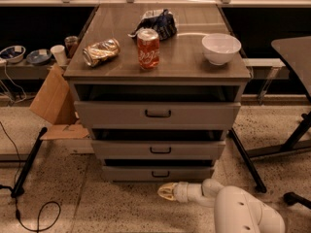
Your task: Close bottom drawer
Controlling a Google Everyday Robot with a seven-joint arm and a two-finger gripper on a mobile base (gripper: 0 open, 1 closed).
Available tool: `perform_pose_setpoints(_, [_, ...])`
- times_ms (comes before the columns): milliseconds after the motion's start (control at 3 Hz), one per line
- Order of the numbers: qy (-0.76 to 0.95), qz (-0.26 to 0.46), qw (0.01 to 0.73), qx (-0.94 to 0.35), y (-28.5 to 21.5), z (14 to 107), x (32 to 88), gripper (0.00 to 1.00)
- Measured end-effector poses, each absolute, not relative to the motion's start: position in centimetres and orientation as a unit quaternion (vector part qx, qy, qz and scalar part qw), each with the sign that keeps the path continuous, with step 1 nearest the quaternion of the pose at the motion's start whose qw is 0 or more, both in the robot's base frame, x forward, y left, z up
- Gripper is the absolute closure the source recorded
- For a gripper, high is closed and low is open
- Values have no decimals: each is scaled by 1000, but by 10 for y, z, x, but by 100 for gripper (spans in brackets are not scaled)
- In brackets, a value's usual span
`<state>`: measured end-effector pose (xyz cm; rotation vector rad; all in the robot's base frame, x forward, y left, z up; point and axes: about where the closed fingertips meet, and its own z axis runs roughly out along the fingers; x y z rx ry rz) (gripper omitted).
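Observation:
The bottom drawer [158, 173] is the lowest and narrowest grey front of the cabinet, with a small dark bar handle at its centre. It stands slightly out, with a dark gap above its front panel. My gripper [166, 191] is low near the floor, just in front of and below the drawer front, a little right of the handle and apart from the panel. Its pale yellowish fingers [169, 189] point left and sit together with no gap showing, holding nothing. My white arm [243, 212] comes in from the lower right.
The middle drawer [159, 149] and top drawer [156, 113] also stand slightly out. On the cabinet top are a red can [147, 48], a crushed can [101, 52], a dark bag [156, 23] and a white bowl [221, 47]. A cardboard box [52, 98] and cables lie left; table legs [247, 160] stand right.

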<state>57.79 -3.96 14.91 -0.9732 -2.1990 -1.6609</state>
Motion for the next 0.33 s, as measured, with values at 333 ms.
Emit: perform_pose_setpoints(333, [-742,-586,101,-310,-43,151,574,100])
